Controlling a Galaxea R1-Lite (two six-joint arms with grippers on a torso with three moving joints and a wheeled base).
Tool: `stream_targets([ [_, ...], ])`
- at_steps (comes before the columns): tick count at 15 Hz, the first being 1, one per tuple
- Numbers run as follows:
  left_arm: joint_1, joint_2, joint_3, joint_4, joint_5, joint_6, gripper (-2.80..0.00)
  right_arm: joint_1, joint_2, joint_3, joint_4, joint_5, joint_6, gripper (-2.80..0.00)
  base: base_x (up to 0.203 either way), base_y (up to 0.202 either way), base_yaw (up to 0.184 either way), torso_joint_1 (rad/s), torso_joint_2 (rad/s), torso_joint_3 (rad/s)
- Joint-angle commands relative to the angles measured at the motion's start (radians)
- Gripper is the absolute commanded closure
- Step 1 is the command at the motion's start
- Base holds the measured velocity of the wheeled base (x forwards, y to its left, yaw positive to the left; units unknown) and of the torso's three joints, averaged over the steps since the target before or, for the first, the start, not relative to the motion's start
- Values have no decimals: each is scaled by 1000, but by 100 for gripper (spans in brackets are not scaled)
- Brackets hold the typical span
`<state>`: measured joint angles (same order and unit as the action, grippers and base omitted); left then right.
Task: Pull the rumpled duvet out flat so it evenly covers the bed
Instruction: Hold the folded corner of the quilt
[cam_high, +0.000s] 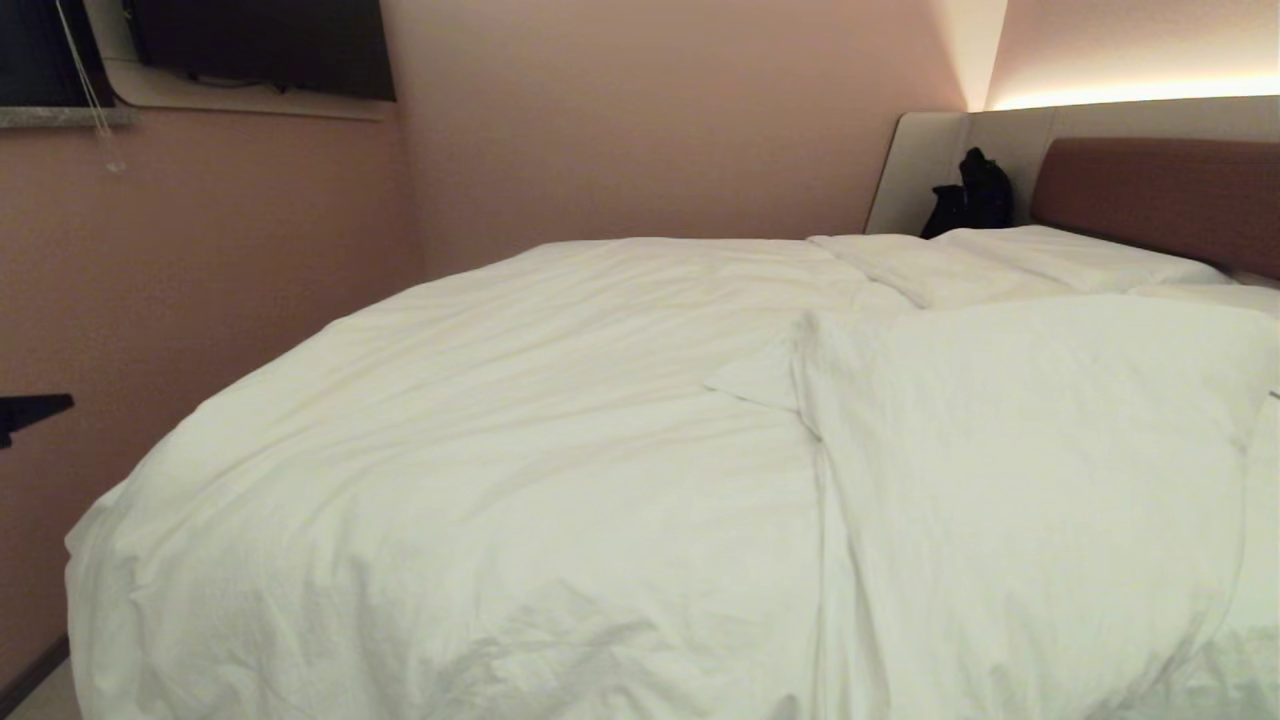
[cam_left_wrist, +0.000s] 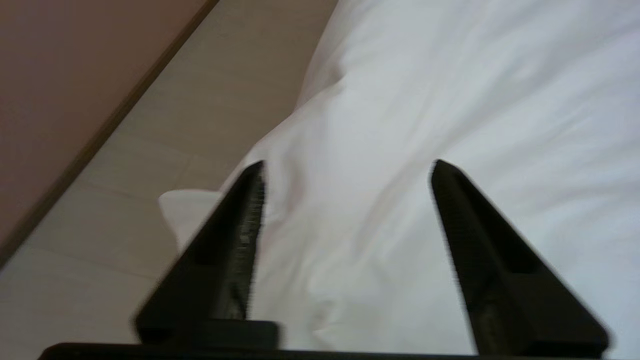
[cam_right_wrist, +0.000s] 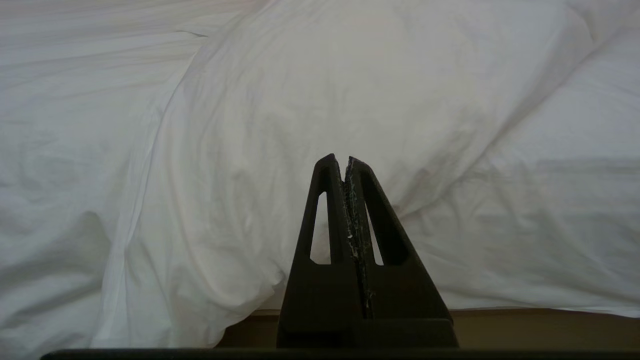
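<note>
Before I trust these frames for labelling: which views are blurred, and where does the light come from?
Left wrist view: motion-smeared, the left pincer and duvet soft-edged. Right wrist view: sharp, evenly lit right pincer. Head view: a warm strip glows above the headboard, with grey shadows low on the duvet.

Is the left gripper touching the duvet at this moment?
Cannot tell. In the left wrist view the left gripper stands open over the duvet, but neither contact nor a gap shows plainly.

A black bag against the pale panel — dark screen on the pink wall.
</note>
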<state>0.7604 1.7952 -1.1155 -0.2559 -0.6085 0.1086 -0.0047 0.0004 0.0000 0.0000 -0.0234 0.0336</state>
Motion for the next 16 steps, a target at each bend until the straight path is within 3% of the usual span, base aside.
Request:
stream_targets([
  [1, -6, -103, 2, 4, -10, -47, 0, 0, 0, 0, 0, -1, 0, 0, 0, 0, 0, 0, 0, 0],
  [3, -23, -162, 39, 13, -18, -83, 0, 0, 0, 0, 0, -1, 0, 0, 0, 0, 0, 0, 0, 0],
  [10, -83, -419, 230, 20, -7, -91, 0, 0, 0, 0, 0, 0, 0, 0, 0, 0, 0, 0, 0, 0],
  [16, -84, -773, 343, 133, 1, -87, 0, 0, 0, 0, 0, 0, 0, 0, 0, 0, 0, 0, 0, 0],
])
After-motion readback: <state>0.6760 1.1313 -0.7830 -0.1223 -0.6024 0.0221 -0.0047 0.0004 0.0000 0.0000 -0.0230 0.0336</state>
